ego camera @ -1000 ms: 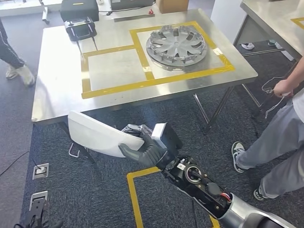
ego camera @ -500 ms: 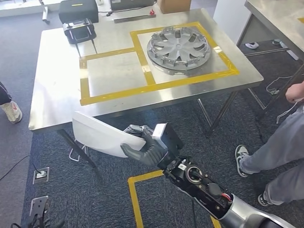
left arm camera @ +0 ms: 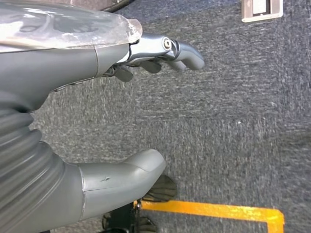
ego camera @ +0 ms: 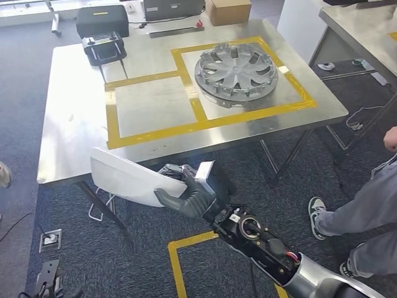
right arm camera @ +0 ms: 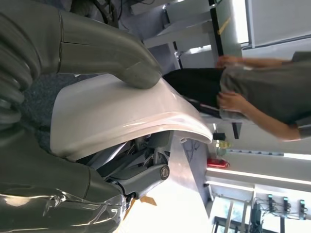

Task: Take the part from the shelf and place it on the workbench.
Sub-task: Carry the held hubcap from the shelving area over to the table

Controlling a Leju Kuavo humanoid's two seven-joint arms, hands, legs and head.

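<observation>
My right hand [ego camera: 187, 194] grips a long white curved part [ego camera: 126, 179] by its right end, thumb on top and fingers underneath. The part juts to the left, below the near edge of the steel workbench [ego camera: 75, 124]. In the right wrist view the thick thumb [right arm camera: 121, 58] presses on the white part [right arm camera: 121, 116] and the darker fingers [right arm camera: 143, 177] clamp it from the other side. My left hand [left arm camera: 110, 111] hangs over the grey carpet with its fingers apart and nothing in it.
On the workbench, yellow tape marks two squares; a silver wheel cover [ego camera: 236, 65] lies in the right one, the left square [ego camera: 152, 105] is bare. Black cases [ego camera: 103, 31] and a cardboard box [ego camera: 227, 10] sit at the back. A person's legs [ego camera: 360, 211] stand at the right.
The whole view has shifted: the workbench sits a little lower and nearer in the picture. The white part stays in my right hand. The person at the left edge has almost left the picture.
</observation>
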